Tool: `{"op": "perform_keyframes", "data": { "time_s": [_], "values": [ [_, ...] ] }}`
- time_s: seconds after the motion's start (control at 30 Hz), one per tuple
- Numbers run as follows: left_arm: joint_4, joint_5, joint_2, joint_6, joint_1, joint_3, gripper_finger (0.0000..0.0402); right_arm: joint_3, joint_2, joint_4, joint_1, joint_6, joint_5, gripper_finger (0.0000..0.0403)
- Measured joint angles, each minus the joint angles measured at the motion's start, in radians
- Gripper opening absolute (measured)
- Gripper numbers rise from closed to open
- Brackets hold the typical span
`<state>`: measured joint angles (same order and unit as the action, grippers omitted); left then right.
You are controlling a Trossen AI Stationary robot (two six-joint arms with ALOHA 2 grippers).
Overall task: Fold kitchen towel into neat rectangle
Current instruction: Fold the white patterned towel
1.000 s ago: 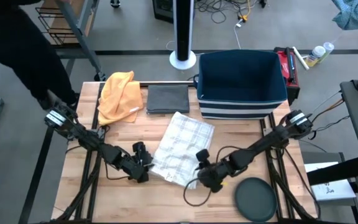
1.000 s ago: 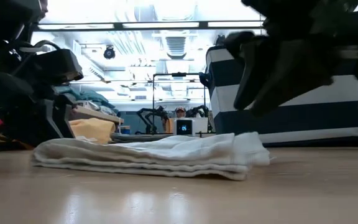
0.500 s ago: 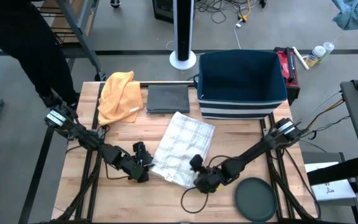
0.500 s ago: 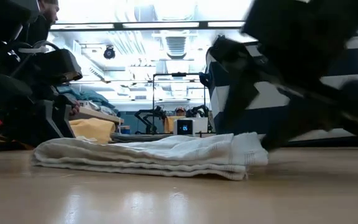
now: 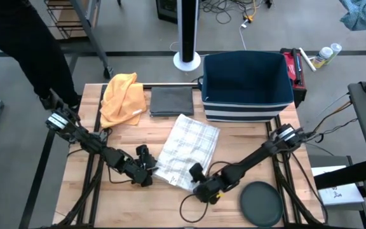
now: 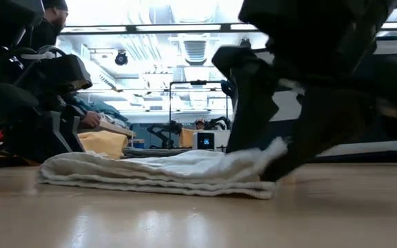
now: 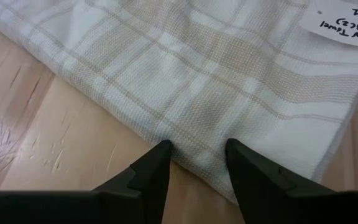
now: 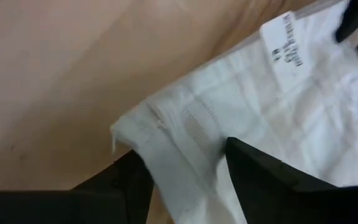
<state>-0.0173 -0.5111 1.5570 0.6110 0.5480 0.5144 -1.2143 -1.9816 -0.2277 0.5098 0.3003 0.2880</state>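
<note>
The white plaid kitchen towel (image 5: 188,152) lies folded on the wooden table (image 5: 113,197), slanting from far right to near left. My left gripper (image 5: 151,170) stands open at the towel's left edge, which runs between its fingers (image 7: 197,158). My right gripper (image 5: 196,180) is open and low at the towel's near corner, which shows between its fingers (image 8: 184,149). A white label (image 8: 288,40) sits on the towel's top layer. My left gripper's fingertips (image 7: 161,149) stand on either side of the towel's folded left edge (image 7: 194,149), slanting down from the table's left; whether they touch it I cannot tell. My right gripper straddles the towel's near corner (image 8: 129,127) with open fingers, slanting down from the near right. That corner (image 6: 276,148) stands turned up against a finger, and the remainder of the towel lies flat.
At the back stand an orange cloth (image 5: 122,98), a dark grey folded cloth (image 5: 171,100) and a navy striped bin (image 5: 246,86). A dark round plate (image 5: 261,203) lies near the front right. A person in dark clothes (image 5: 24,44) stands beyond the far left corner.
My right gripper has gone down and toward the table's left, onto the towel's near corner. That corner, flat before, now stands turned up; the other parts of the towel have stayed in place.
</note>
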Motion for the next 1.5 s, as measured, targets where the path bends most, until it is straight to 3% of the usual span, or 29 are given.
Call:
{"op": "perform_keyframes", "data": {
  "time_s": [0.63, 1.03, 1.3, 1.5],
  "values": [
    [-0.009, -0.001, 0.001, 0.002, 0.0, 0.005, 0.0152, -0.048, -0.019, 0.002, -0.013, -0.075, 0.0, 0.0127],
    [0.021, -0.021, -0.018, -0.077, 0.0, 0.023, 0.0153, -0.122, -0.013, -0.032, -0.019, -0.12, 0.004, 0.0008],
    [0.218, -0.029, -0.15, -0.164, 0.001, 0.112, 0.017, -0.214, 0.045, -0.152, -0.05, -0.046, 0.232, 0.0004],
    [0.099, -0.031, -0.222, -0.183, 0.014, 0.106, 0.0181, -0.263, 0.053, -0.166, -0.144, -0.028, 0.389, 0.0002]
  ]
}}
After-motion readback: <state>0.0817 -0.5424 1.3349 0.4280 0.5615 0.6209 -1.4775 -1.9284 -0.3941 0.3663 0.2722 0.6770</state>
